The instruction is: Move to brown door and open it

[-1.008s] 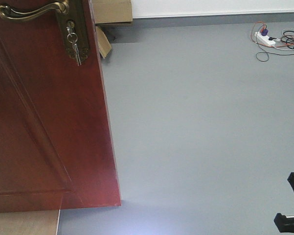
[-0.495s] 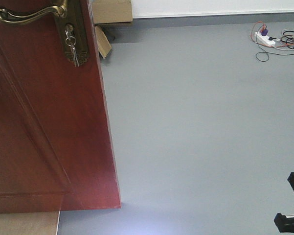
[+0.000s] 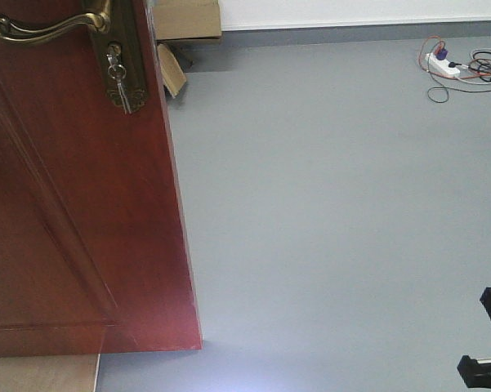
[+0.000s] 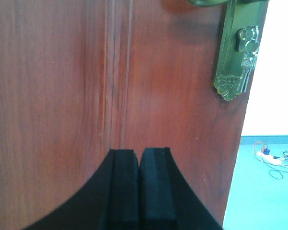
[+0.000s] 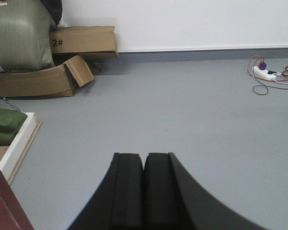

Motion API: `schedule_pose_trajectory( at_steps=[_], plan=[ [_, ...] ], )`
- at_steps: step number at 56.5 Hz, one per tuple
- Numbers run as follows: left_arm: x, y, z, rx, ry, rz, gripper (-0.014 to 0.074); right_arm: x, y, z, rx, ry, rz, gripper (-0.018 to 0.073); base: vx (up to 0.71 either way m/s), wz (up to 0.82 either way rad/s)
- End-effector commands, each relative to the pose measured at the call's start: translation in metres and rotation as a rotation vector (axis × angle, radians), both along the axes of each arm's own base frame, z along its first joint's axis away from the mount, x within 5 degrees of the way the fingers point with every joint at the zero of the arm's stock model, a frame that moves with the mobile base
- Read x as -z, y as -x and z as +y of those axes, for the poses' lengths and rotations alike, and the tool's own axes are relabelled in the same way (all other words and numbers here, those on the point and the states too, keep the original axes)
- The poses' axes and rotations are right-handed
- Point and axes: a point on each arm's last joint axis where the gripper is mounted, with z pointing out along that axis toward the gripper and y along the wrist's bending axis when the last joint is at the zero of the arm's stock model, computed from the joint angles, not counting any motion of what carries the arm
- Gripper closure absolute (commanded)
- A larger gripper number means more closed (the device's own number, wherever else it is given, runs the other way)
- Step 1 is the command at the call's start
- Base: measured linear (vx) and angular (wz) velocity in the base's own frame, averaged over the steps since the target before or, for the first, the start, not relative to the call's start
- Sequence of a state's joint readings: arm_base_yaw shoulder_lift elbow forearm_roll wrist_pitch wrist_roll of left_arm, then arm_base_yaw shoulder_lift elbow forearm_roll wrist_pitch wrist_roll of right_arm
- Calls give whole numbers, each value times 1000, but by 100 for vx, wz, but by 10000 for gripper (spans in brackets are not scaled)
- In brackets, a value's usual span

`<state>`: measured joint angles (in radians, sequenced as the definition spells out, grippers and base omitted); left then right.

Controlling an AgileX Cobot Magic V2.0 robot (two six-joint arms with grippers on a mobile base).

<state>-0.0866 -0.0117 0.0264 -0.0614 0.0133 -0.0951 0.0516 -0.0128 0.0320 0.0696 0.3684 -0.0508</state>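
Note:
The brown door [image 3: 82,204] fills the left of the front view, its free edge running down to the grey floor. Its brass lever handle [image 3: 41,28] and the keys [image 3: 118,82] hanging from the lock sit at the top left. In the left wrist view the door [image 4: 62,72] fills the frame, with the backplate [image 4: 237,52] and keys [image 4: 247,48] at the upper right. My left gripper [image 4: 140,153] is shut on nothing, close to the door's face below the handle. My right gripper [image 5: 144,158] is shut and empty over open floor, with the door's edge [image 5: 2,211] at its lower left.
Cardboard boxes [image 5: 84,40] and a green sack [image 5: 19,36] stand along the far wall on the left. A white timber frame [image 5: 19,143] lies on the floor beside the door. A power strip with loose cables [image 3: 445,65] lies at the far right. Grey floor [image 3: 335,212] stretches beyond the door.
In the front view the handle and backplate have drifted slightly to the left. The door's bottom corner stays where it was. Both grippers remain shut.

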Motion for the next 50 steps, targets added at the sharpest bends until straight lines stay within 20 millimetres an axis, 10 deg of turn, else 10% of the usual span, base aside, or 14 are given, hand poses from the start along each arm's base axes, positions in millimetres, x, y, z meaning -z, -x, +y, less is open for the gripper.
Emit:
schedule_pose_trajectory(
  at_steps=[1, 50],
  plan=[
    [-15, 3, 1, -5, 25, -108, 530, -6, -2, 0, 2, 5, -80, 559, 0, 0],
    [-15, 3, 1, -5, 24, -108, 530, -6, -2, 0, 2, 5, -80, 559, 0, 0]
  ],
)
